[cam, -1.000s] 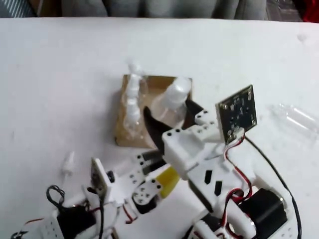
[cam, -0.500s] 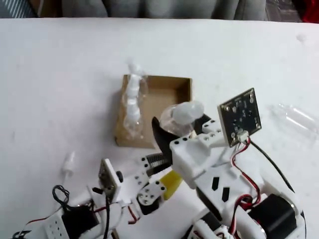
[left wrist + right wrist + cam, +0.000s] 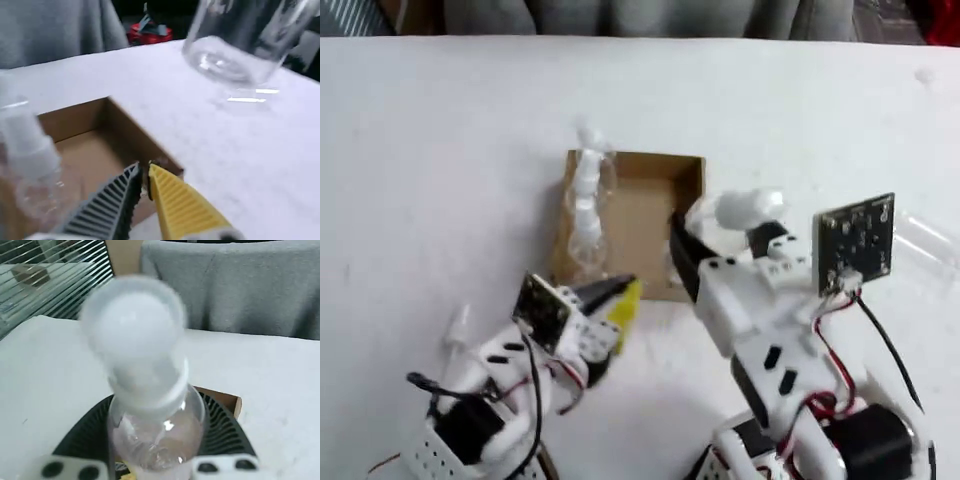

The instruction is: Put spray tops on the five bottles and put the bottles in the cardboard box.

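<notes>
Carefully now: my right hand (image 3: 722,240) grips the bottle (image 3: 745,208) just past the box's (image 3: 635,158) 3 o'clock wall; releasing here could drop it onto the table (image 3: 470,120).

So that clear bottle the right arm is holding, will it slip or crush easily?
Probably light: the bottle looks empty and see-through. Its clear plastic-looking wall likely dents under a hard squeeze. Smooth and round, with the spray top above the grip, it may twist or slip.

An open brown cardboard box (image 3: 638,215) holds spray-topped bottles (image 3: 585,210) standing along its left wall, a capped bottle (image 3: 740,208) is raised just off its right edge, a bare clear bottle (image 3: 925,235) lies farther right, and a loose spray top (image 3: 457,325) lies off its near-left corner.
</notes>
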